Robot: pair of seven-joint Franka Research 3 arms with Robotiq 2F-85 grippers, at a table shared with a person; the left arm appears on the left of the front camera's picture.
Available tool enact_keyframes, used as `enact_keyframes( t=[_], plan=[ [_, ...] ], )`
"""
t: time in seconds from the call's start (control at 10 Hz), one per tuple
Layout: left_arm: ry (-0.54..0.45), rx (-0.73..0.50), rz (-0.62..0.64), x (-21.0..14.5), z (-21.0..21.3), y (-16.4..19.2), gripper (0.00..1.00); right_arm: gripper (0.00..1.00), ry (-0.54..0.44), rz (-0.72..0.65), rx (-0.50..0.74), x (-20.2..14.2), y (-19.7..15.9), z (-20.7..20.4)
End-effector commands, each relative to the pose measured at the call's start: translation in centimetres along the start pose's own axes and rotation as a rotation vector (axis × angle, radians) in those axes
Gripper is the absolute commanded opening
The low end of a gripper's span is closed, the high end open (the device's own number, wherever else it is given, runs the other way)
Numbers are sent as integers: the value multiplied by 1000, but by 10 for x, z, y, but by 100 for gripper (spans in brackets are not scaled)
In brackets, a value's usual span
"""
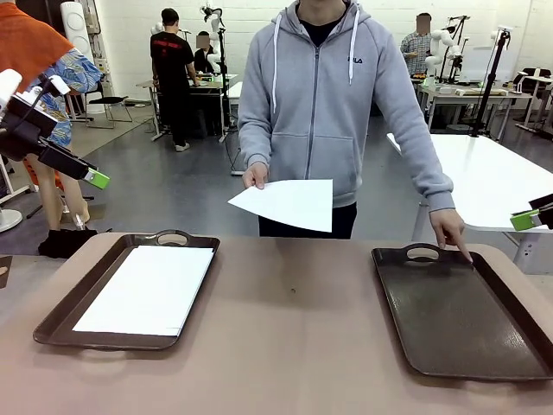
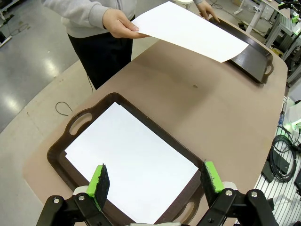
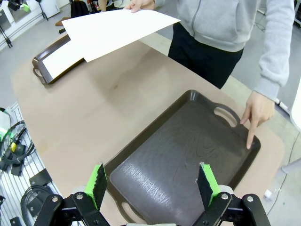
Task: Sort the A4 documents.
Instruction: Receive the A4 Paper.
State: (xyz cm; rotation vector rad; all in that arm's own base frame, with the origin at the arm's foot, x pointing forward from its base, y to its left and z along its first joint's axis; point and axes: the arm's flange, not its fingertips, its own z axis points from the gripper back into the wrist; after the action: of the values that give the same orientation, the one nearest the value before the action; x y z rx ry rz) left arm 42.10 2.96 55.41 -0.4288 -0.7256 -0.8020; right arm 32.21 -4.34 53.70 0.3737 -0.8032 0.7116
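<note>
A person in a grey hoodie holds one white A4 document out over the far table edge in one hand; it shows again in the left wrist view and the right wrist view. The person's other hand points a finger at the rim of the bare right tray. Another A4 sheet lies flat in the left tray. My left gripper hovers open above that sheet. My right gripper hangs open over the bare tray.
Both dark brown handled trays rest on a tan table with bare surface between them. A white table stands behind at the right. Cables lie coiled beside the table.
</note>
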Motion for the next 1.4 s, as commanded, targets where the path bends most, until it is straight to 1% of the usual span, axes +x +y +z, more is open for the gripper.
enact_keyframes(
  t=[0.0, 1.3],
  plan=[
    [-1, 4, -9, -1, 1, 1, 100, 100, -13, 3, 25, 0, -1, -3],
    [-1, 4, -9, -1, 1, 1, 100, 100, -13, 3, 25, 0, -1, -3]
  ],
)
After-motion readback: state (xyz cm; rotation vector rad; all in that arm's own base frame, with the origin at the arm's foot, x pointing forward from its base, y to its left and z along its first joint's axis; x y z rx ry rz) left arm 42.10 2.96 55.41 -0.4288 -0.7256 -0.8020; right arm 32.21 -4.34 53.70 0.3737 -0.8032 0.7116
